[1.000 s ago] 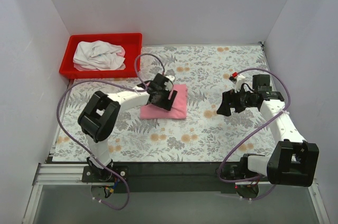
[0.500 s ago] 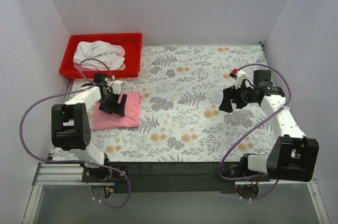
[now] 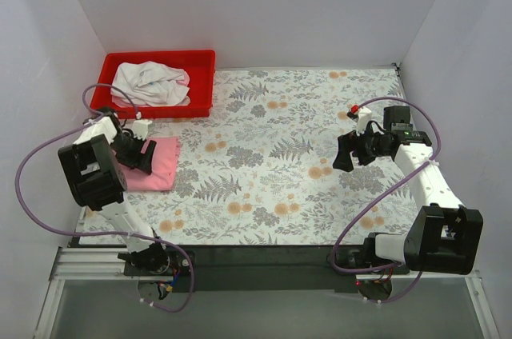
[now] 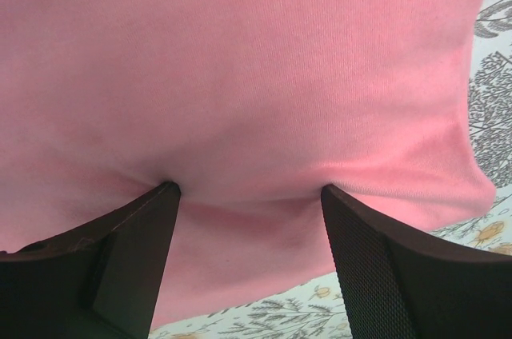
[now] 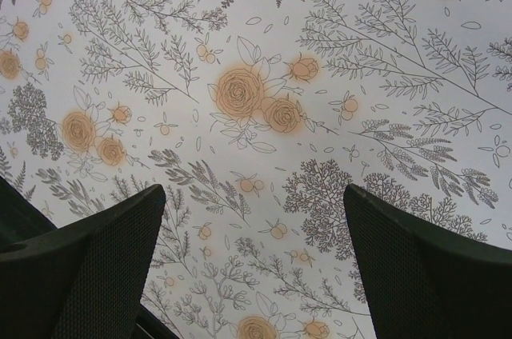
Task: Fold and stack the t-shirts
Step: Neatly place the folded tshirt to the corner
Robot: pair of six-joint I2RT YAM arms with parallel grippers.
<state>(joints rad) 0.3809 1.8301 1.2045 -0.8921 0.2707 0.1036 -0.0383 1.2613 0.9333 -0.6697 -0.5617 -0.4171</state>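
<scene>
Moved: pink t-shirt [image 3: 158, 165] and the left fingers [image 3: 138, 153] on it have slid further left since half a second ago and now lie in front of the red bin's [image 3: 204, 83] left half; the right fingers [image 3: 344, 157] stand as they did
Pink t-shirt: folded into a small rectangle, flat on the table [image 3: 280, 195], just in front of the red bin's left end and apart from it
White t-shirt [image 3: 148, 83]: crumpled inside the red bin, filling most of it
Left fingers: spread wide, both tips pressed down into the pink cloth, nothing pinched between them
Right fingers: spread wide above bare floral table, far to the right of the red bin and in front of it
Edges: the pink t-shirt's left side is hidden under the left arm, close to the table's left edge; its right edge lies free
Open room: a wide stretch of floral table runs from the pink t-shirt to the right fingers
Left wrist view only: each tip of the left fingers [image 4: 136, 251] dents the pink t-shirt [image 4: 240, 75], a shallow crease runs between the dents, and table print shows past the cloth's right edge and near corner
Right wrist view only: right fingers [image 5: 104, 259] frame nothing but leaf and flower print
Top view only: the arms, the red bin, both shirts together
</scene>
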